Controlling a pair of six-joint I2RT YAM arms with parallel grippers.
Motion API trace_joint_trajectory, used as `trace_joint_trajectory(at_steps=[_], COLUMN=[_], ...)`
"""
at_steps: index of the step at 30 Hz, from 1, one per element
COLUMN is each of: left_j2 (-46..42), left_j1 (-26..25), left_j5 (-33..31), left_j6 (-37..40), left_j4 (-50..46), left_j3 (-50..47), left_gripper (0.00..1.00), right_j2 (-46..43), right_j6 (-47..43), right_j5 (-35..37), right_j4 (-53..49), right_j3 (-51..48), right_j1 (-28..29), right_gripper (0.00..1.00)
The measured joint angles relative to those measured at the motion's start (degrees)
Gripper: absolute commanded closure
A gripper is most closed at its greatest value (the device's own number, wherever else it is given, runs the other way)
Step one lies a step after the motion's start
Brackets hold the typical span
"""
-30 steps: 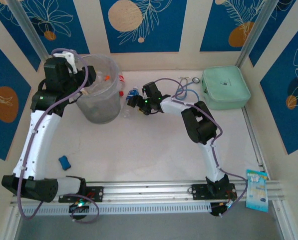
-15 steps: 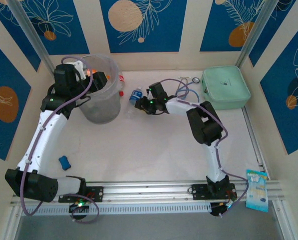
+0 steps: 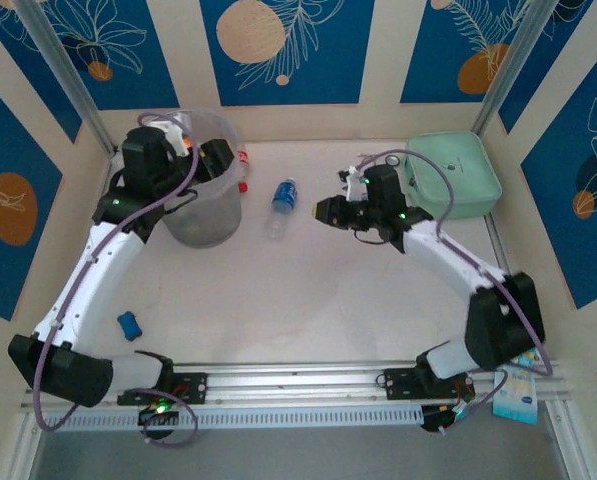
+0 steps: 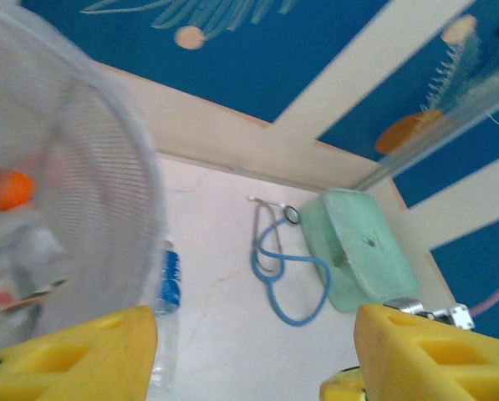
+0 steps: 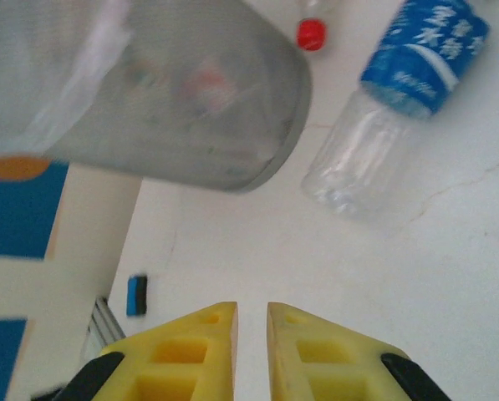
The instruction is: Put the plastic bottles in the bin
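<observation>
clear plastic bottle (image 3: 282,200) with a blue label lies on its side on the table, between the bin (image 3: 204,216) and the right gripper (image 5: 252,312), touching neither. that gripper's yellow fingers are nearly closed, empty. the label's white writing is too blurred to read. left gripper (image 4: 251,327) hangs by the translucent, finely ribbed round bin, fingers apart, holding nothing. a red-capped bottle (image 3: 243,158) lies behind the bin.

Bin (image 3: 203,225): one. Plastic bottles loose on the table (image 3: 308,290): two, a blue-labelled bottle (image 3: 283,197) and a red-capped bottle (image 3: 243,160). Bottles inside the bin: not countable through its cloudy wall; one orange cap (image 4: 11,188) shows. Mint-green case (image 3: 453,175): one. Blue stethoscope (image 4: 278,267): one. Small blue block (image 3: 128,323): one. Printed packet (image 3: 515,380): one. Robot arms: two, left arm (image 3: 83,285) and right arm (image 3: 448,255).
</observation>
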Motion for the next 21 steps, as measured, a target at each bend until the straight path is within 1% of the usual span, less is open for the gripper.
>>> trace_joint_trajectory(at_steps=[1, 3, 5, 6, 8, 11, 13, 16, 17, 21], left_j2=[0.3, 1.4, 2.9, 3.4, 4.3, 4.9, 4.9, 4.6, 4.3, 2.1], left_j1=[-1.5, -3.9, -5.8, -6.3, -7.0, -7.2, -7.6, -8.2, -8.4, -8.6], left_j5=[-0.1, -0.1, -0.7, -1.0, -2.2, -4.5, -6.1, -8.1, -8.8, -10.8], left_j6=[0.0, -0.1, 0.4, 0.5, 0.9, 1.3, 2.1, 3.2, 3.7, 4.8], left_j4=[0.1, 0.3, 0.7, 1.0, 1.2, 1.2, 1.1, 0.3, -0.4, -2.7], left_j3=[0.6, 2.0, 3.5, 3.7, 3.7, 3.7, 3.7, 3.7, 3.6, 2.8], left_gripper=[0.27, 0.24, 0.23, 0.23, 0.22, 0.17, 0.15, 0.13, 0.13, 0.12], right_j2=[-3.2, -8.3, -12.0, -12.3, -11.1, -4.9, 1.2, 11.0, 13.9, 25.7], right_j6=[-1.9, -4.7, -6.0, -6.3, -5.6, -3.3, -0.9, 2.0, 2.7, 4.3], right_j5=[-0.4, -0.4, 0.5, 0.8, 2.5, 7.0, 9.4, 12.0, 13.1, 17.6], right_j4=[0.0, -0.2, -0.9, -1.1, -1.5, -2.5, -3.6, -4.4, -4.9, -8.8], right_j3=[-2.1, -5.2, -6.8, -6.8, -6.1, -2.7, 1.3, 8.2, 10.5, 20.8], right_j1=[0.0, 0.0, -0.1, -0.3, -0.2, 1.3, 2.8, 4.5, 5.1, 6.9], right_gripper=[0.84, 0.83, 0.74, 0.7, 0.53, 0.27, 0.16, 0.03, 0.0, 0.01])
